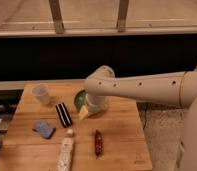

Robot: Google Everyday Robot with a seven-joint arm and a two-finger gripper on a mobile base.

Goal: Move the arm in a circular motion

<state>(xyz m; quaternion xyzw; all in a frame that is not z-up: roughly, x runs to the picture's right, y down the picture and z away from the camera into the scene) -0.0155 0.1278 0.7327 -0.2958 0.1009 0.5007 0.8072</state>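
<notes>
The arm (142,87) reaches left across the table (117,145), and its gripper (85,112) hangs well above the green bowl's (79,100) near rim. The gripper is open. A circling sweep would likely have to clear the bowl.

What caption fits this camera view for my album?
Cream-white tubular robot arm reaches over wooden table, its gripper high by the green bowl.

a wooden table (119,145) stands before a dark wall (67,57); above it, grey window posts (56,15); speckled floor (164,132) on the right.
</notes>
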